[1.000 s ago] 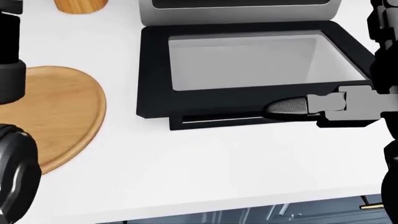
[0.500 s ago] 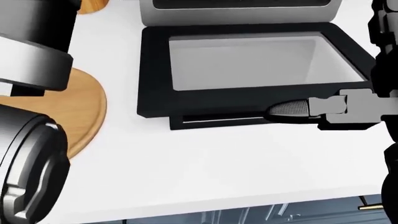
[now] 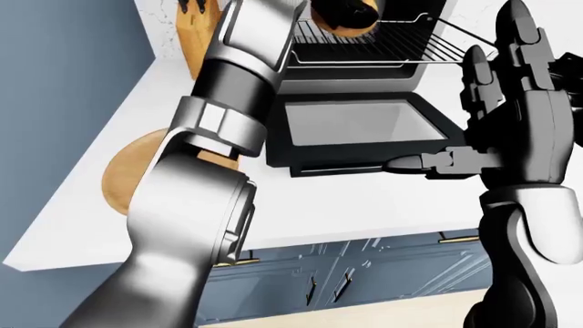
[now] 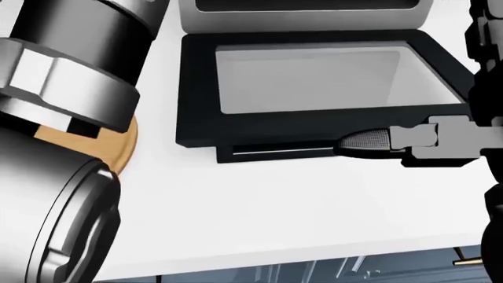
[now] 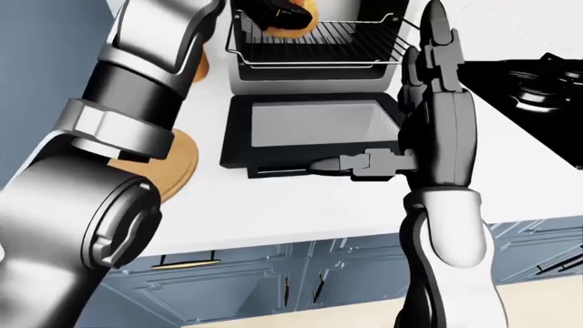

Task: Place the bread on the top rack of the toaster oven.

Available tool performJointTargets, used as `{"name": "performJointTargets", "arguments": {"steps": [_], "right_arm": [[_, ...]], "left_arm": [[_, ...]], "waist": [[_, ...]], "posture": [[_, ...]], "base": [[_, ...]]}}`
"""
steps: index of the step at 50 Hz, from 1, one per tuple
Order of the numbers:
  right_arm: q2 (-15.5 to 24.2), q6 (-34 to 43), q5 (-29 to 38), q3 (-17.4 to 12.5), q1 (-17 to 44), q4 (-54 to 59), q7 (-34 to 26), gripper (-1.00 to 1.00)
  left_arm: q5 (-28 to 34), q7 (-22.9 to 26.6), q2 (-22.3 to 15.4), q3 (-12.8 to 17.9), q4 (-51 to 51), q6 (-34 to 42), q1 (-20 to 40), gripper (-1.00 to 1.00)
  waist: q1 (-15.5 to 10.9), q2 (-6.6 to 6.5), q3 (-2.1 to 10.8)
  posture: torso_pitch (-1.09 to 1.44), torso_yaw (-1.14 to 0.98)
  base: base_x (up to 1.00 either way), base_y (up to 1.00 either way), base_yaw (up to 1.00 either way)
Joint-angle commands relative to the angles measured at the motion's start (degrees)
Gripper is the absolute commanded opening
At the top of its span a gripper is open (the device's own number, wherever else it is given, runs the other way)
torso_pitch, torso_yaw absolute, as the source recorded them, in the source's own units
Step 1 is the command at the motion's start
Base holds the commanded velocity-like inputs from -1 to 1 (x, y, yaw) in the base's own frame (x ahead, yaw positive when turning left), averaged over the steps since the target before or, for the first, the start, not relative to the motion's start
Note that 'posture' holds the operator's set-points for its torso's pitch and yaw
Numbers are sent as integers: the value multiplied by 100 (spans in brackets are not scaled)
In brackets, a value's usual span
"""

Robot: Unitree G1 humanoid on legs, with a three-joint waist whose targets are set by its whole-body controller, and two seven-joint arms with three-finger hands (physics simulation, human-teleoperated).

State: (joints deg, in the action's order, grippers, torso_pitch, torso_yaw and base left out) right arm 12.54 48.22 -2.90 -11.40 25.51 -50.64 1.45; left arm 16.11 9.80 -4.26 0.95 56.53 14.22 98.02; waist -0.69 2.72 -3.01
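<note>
The bread [image 3: 328, 24], a golden-brown roll, is held in my left hand [image 3: 350, 10] at the top of the left-eye view, just over the toaster oven's pulled-out wire rack [image 3: 387, 51]. The black fingers close round it. The toaster oven [image 5: 314, 76] stands open, its glass door [image 3: 355, 123] lying flat on the white counter. My right hand [image 3: 456, 102] is open, fingers upright at the door's right side, thumb [image 4: 365, 140] lying along the door's near edge. My left forearm [image 4: 71, 88] fills the left of the head view.
A round wooden board [image 3: 123, 178] lies on the counter [image 4: 259, 200] left of the oven, partly hidden by my left arm. A wooden block [image 3: 196, 37] stands by the wall. A black stove [image 5: 533, 89] is to the right. Blue cabinets [image 3: 364, 273] run below the counter.
My left arm has swung up and rightward into the head view, covering most of the wooden board. The right hand and the oven door have not moved.
</note>
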Motion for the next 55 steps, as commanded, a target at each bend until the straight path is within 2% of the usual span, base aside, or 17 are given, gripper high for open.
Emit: {"name": "performJointTargets", "arguments": {"steps": [1, 20, 51, 52, 55], "right_arm": [[41, -156, 17, -39, 119, -119, 15, 100], [3, -232, 30, -51, -26, -162, -4, 100], [-12, -263, 34, -34, -20, -125, 15, 100], [-6, -253, 35, -34, -4, -123, 14, 100], [-13, -280, 38, -24, 11, -76, 16, 100]], "left_arm": [[-10, -112, -17, 24, -200, -203, 277, -100], [79, -338, 194, -47, -65, -418, 247, -100], [456, -460, 184, -64, 273, -646, 112, -100], [467, -454, 182, -67, 289, -662, 100, -92], [469, -459, 182, -53, 307, -674, 102, -87]], "waist": [[1, 23, 165], [-2, 36, 170], [5, 32, 192], [6, 31, 192], [5, 30, 191]], "posture": [[0, 0], [0, 0], [0, 0], [0, 0], [0, 0]], "base": [[0, 0, 0], [0, 0, 0], [0, 0, 0], [0, 0, 0], [0, 0, 0]]}}
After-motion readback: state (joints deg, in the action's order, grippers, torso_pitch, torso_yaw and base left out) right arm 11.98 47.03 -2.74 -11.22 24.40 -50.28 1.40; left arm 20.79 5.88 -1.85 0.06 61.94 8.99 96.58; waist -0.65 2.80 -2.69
